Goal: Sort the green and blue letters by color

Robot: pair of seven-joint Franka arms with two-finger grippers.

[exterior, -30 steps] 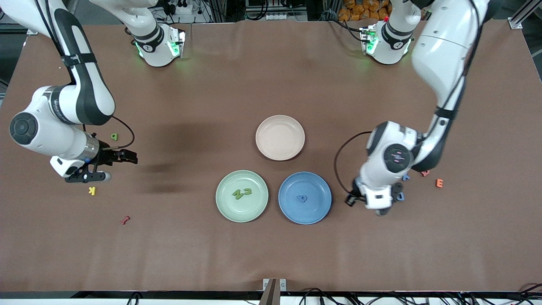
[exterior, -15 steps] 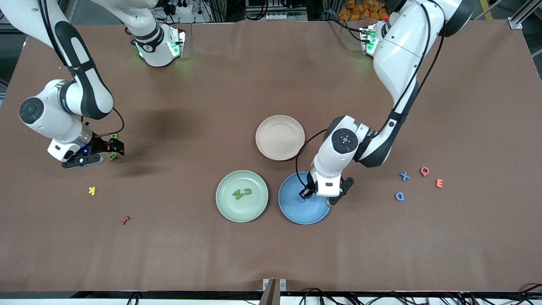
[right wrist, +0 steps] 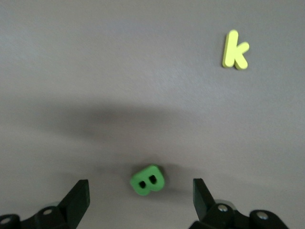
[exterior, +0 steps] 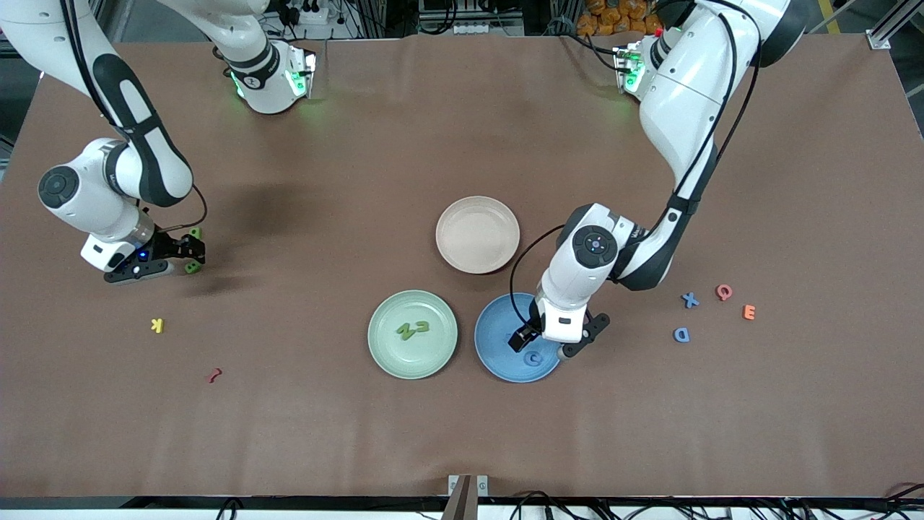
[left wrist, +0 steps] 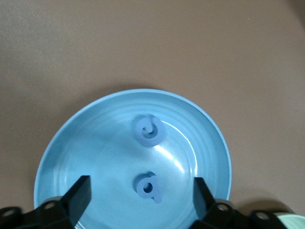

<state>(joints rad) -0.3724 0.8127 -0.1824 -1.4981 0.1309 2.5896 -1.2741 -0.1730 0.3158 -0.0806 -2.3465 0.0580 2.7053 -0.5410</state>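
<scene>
Hovering over the blue plate (exterior: 498,357), the left gripper (left wrist: 142,191) has jaws spread wide, holding nothing; 2 chunky blue letters, a G (left wrist: 148,130) and an a, lie in the plate's middle w/ bare rim all round. Green plate (exterior: 382,354), beside the blue plate toward the right arm's end, holds 2 green letters (exterior: 411,329). Blue X (exterior: 690,300) and D (exterior: 681,334) lie toward the left arm's end. Right gripper (right wrist: 141,196), well off at the right arm's end, open, straddles a green B (right wrist: 147,180), not touching; bare table around.

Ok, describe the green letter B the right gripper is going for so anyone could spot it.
Start at the right arm's end of the table, where the open right gripper hovers low. The green letter B lies between its fingers; a second green letter lies beside it, farther from the front camera.
</scene>
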